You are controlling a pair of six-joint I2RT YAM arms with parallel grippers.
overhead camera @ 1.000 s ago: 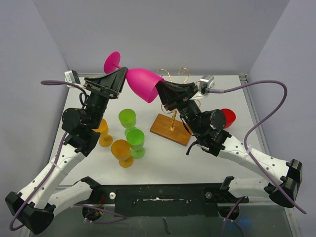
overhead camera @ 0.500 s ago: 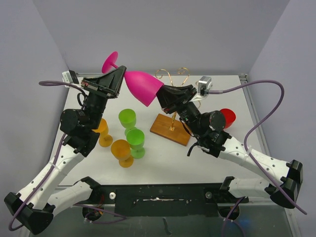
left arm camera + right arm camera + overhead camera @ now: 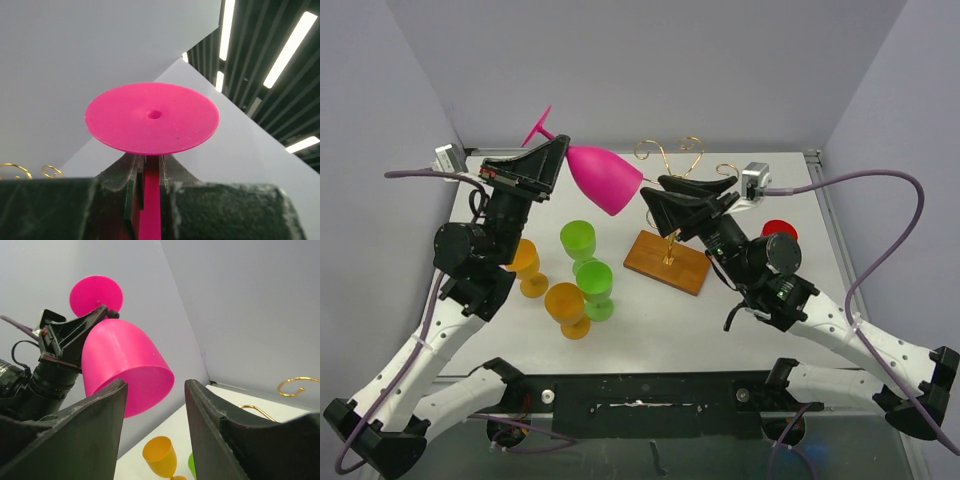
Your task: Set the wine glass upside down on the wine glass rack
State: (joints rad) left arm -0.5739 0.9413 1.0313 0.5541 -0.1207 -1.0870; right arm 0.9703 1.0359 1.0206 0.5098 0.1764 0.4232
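Plainly, the pink wine glass (image 3: 605, 180) is up in the air over the back left of the table, lying tilted with its foot toward the rear wall and its mouth aimed down at the right gripper (image 3: 652, 190). The left gripper (image 3: 560, 150) has its jaws closed on the thin stem, just by the bowl. The right gripper's jaws stand apart, holding nothing, right at the rim of the bowl. I cannot tell whether a fingertip touches that rim. The glass looks like opaque moulded plastic, so I judge it light, stiff and unlikely to shatter, but smooth enough to twist in a narrow pinch. The stem seems the right place to hold it, close to the bowl, which leaves the foot end free to slide into a wire arm. The wine glass rack (image 3: 665, 262) stands on the table below and right of the glass. Its thin wire will probably flex or shift if bumped. Much of it is hidden: in the top view the right gripper covers part of the central post, and only some gold curls, the post's lower end and the wooden base show. The left wrist view shows only foot and stem, the bowl lost beneath the fingers. A red cup (image 3: 780, 230) is half hidden behind the right arm.
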